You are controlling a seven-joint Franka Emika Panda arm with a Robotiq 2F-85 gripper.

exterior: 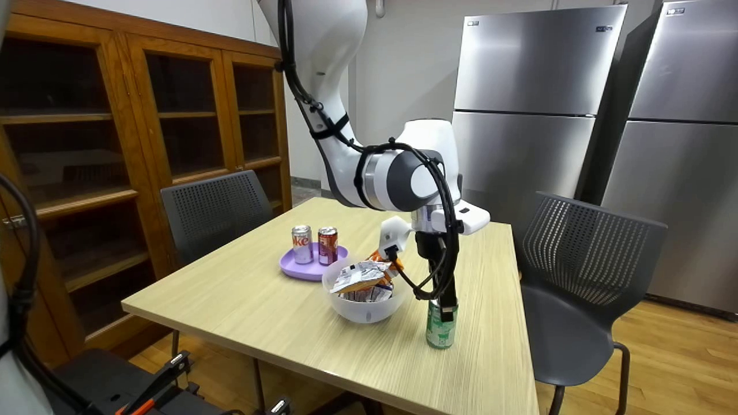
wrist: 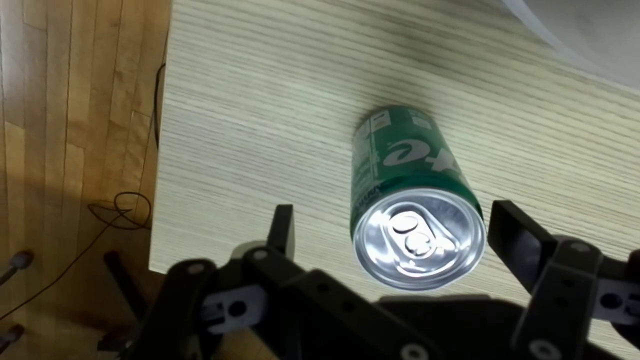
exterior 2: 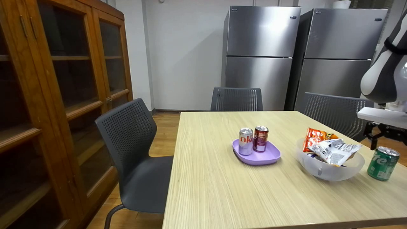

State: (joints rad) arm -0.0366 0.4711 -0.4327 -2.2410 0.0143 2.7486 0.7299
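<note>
**Gripper wide open at the green can, bowl crowding in close**

Starting far left in an exterior view, it's the wooden cabinet with glass doors, then a dark grey chair drawn up to the pale table. Sliding right, there's the purple tray, two drinks upright on it: the silver Coke can first, the dark red can right beside it, both well apart from the gripper. Next along, the tightest neighbour, that frosted bowl! Snack packets heap up past its rim, silver and orange among them. It sits between tray and green can, close enough that its edge cuts into the top right corner of the wrist view.

And here's the green can, standing upright on the table near a corner. From the wrist: fingers spread well apart, one on each side of the can's top, the right-hand gap a sliver, the left-hand one generous. Black cables loop down across the gripper in an exterior view and hide part of it, while a finger covers some of the can. Farther right, a second chair at the table's edge, and beyond it, two steel fridges.
</note>
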